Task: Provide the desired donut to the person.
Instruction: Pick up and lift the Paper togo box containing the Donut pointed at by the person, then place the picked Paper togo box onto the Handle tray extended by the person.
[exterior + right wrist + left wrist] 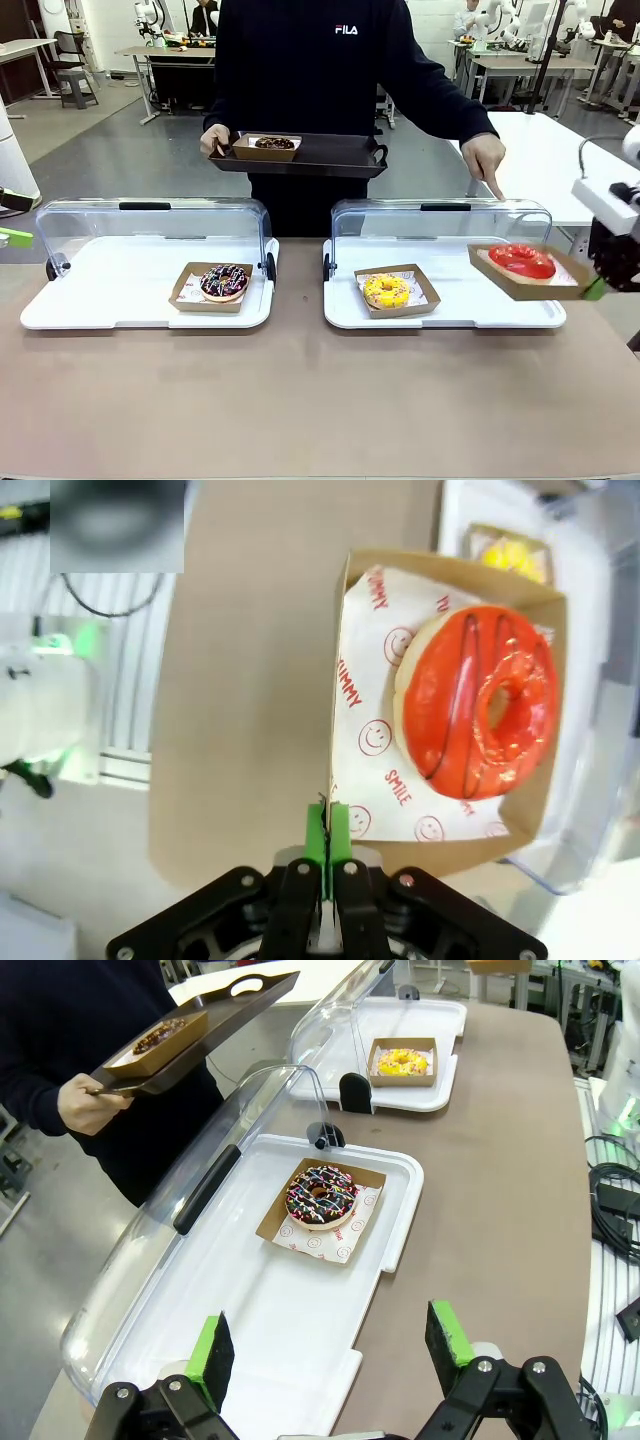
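Pinching the rim of the red donut's [521, 261] cardboard box [530, 290], my right gripper [597, 288] holds it slightly tilted above the right end of the right white tray [450, 315]. The person's hand [485, 160] points down just behind it; the other hand holds a black tray [330, 158].

Left wrist view: my left gripper [330, 1345] is spread wide over the left tray's [290, 1310] bare near end, well apart from the sprinkled donut [321, 1195].

Right wrist view: green pads [340, 830] are pressed together on the box wall, with bare table [250, 680] beside it.
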You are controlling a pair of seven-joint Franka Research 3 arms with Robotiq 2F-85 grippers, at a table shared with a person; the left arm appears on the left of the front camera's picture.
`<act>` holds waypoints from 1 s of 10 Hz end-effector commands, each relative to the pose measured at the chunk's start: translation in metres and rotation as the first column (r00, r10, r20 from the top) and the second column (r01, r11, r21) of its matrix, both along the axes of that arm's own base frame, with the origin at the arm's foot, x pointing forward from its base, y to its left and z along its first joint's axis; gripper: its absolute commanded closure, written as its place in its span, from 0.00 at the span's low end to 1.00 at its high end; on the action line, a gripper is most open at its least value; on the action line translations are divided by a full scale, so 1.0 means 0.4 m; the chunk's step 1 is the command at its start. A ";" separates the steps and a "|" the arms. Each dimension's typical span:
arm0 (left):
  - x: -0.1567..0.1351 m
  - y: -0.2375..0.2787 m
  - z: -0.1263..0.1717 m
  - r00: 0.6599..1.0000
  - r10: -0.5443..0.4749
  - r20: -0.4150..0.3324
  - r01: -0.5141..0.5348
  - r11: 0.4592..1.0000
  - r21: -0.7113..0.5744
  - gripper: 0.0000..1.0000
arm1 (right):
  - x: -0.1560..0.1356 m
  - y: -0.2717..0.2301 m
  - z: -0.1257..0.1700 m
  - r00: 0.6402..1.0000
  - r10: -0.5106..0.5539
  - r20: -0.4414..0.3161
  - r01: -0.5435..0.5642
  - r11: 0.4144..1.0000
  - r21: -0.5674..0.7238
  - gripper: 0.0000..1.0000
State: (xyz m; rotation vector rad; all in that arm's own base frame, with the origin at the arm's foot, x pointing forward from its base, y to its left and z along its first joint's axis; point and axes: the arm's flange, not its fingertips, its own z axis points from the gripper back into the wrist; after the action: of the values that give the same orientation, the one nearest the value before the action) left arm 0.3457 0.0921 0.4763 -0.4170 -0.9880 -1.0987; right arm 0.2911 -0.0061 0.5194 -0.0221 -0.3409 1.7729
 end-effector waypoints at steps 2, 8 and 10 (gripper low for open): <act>0.000 0.001 0.004 1.000 0.003 -0.003 -0.003 1.000 -0.018 0.00 | 0.048 0.069 0.092 0.997 0.019 0.078 -0.019 1.000 -0.004 1.00; 0.000 0.001 0.004 1.000 0.003 -0.003 -0.003 1.000 -0.018 0.00 | 0.011 0.070 0.111 0.995 0.037 0.096 -0.038 0.999 0.004 1.00; 0.000 0.001 0.004 1.000 0.003 -0.003 -0.003 1.000 -0.018 0.00 | 0.011 0.070 0.111 0.995 0.037 0.096 -0.038 0.999 0.004 1.00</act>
State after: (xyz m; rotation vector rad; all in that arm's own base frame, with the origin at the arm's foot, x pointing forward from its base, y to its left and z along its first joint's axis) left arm 0.3456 0.0924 0.4764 -0.4164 -0.9877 -1.0978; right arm 0.2964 0.0233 0.5676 -0.0854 -0.4397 1.7953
